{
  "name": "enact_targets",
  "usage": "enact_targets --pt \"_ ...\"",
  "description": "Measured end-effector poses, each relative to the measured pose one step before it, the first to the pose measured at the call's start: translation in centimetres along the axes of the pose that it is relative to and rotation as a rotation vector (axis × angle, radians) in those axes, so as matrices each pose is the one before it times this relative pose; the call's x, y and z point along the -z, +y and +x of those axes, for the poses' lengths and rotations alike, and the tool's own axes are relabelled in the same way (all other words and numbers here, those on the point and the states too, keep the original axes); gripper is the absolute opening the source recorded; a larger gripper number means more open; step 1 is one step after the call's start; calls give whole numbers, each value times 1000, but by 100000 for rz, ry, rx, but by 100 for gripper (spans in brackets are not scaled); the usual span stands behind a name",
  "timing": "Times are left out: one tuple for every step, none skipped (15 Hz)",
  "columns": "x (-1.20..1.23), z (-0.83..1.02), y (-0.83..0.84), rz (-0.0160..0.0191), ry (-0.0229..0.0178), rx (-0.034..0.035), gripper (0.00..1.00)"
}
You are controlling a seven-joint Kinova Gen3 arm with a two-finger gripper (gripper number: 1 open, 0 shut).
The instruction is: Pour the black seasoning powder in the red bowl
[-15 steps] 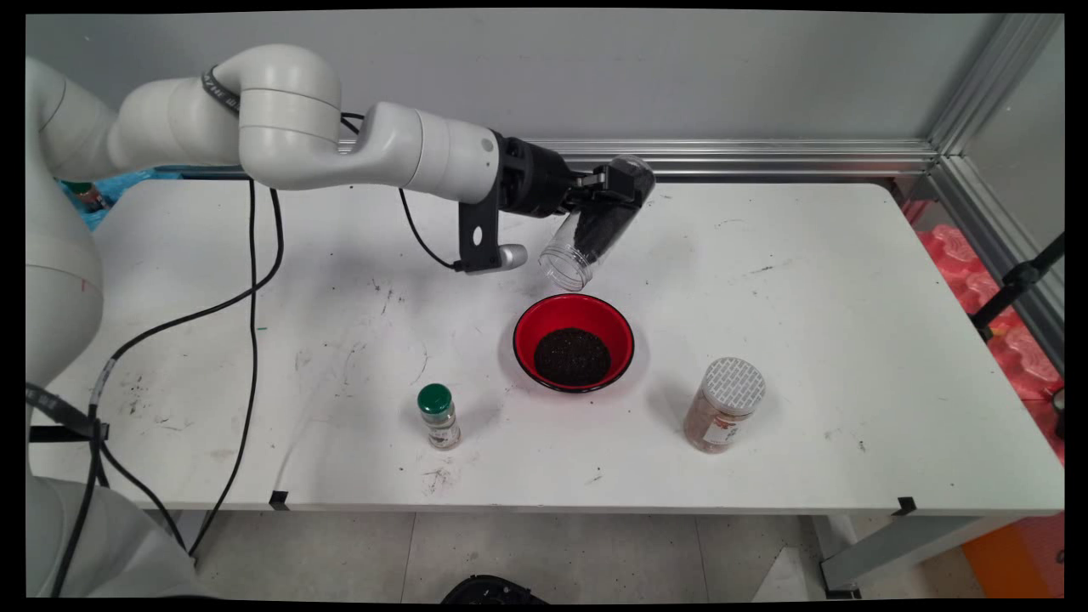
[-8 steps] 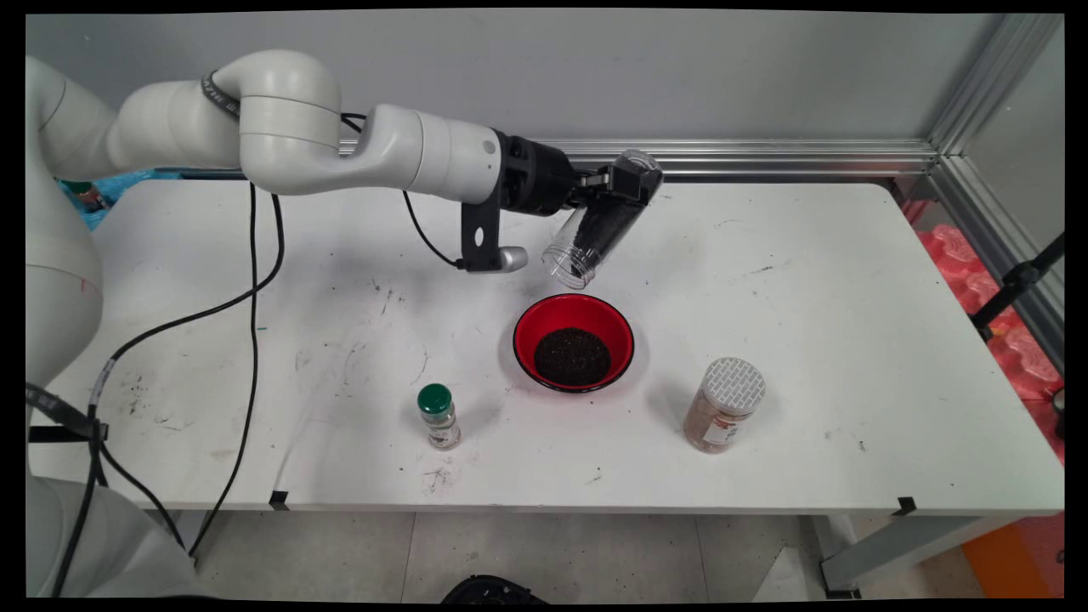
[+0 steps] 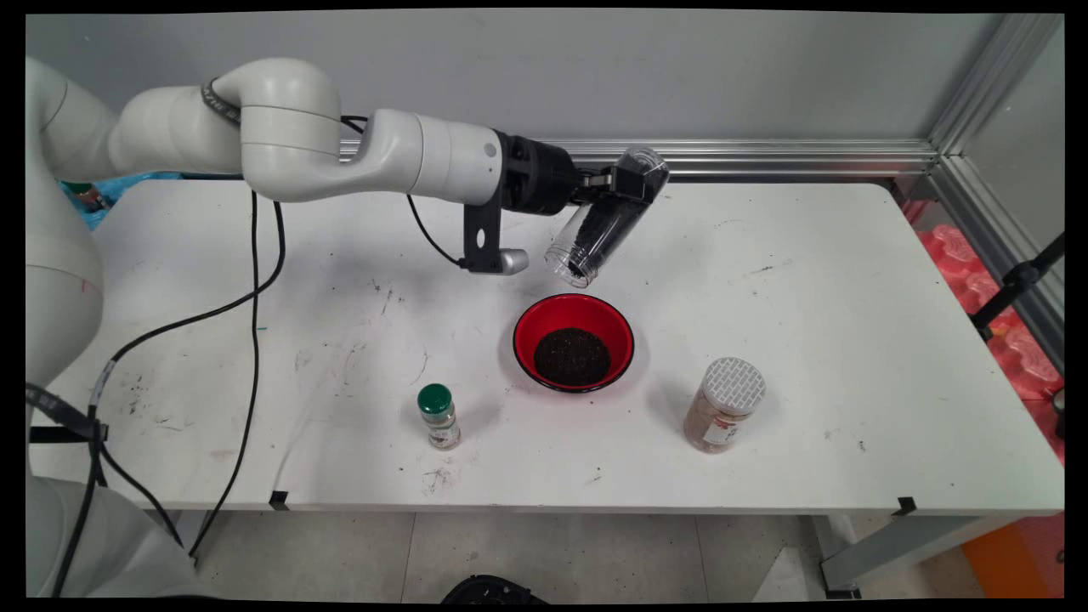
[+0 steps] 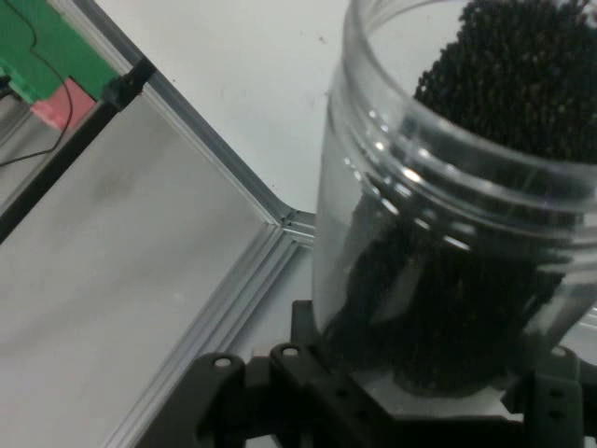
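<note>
The claw (image 3: 625,183) grips a tilted clear jar (image 3: 605,219) of black grains, upper centre, above the red bowl (image 3: 574,342).

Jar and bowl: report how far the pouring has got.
Done: the bowl holds a dark heap of grains. In hand: the gripper holds the open jar tilted, mouth down, above the bowl. Left: the jar is still mostly full of grains.

grey wall (image 3: 595,68), white table (image 3: 850,280), tiled floor (image 3: 552,552)
</note>
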Motion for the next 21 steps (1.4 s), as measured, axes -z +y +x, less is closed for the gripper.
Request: enact_targets --pt "-32 81 12 477 -325 -556 0" --pt "-26 67 7 366 -267 -445 0" --pt "-30 64 2 378 -264 -419 0" --pt "-37 77 -1 444 -332 -503 0" --pt "-18 43 5 203 -212 -286 0" --pt "-26 71 5 342 -295 -401 0" --pt "-47 85 18 379 -422 -561 0" --pt "-36 57 14 282 -335 -399 0" --pt "-36 43 20 233 -371 -356 0" --pt "-48 45 25 257 -466 -388 0" --pt "-42 33 21 212 -403 -281 0" --pt "-27 23 11 143 -290 -206 0" --pt "-38 33 16 176 -389 -256 0" --pt "-25 34 10 114 -212 -155 0" --pt "-48 68 26 183 -403 -230 0" --pt "-30 43 12 117 -229 -146 0" --pt "-45 47 12 183 -327 -163 0" --pt "-41 39 8 190 -325 -176 0" --pt "-37 17 9 163 -315 -183 0" --pt "-24 5 1 122 -212 -124 0" --pt "-47 -2 7 192 -417 -229 0"
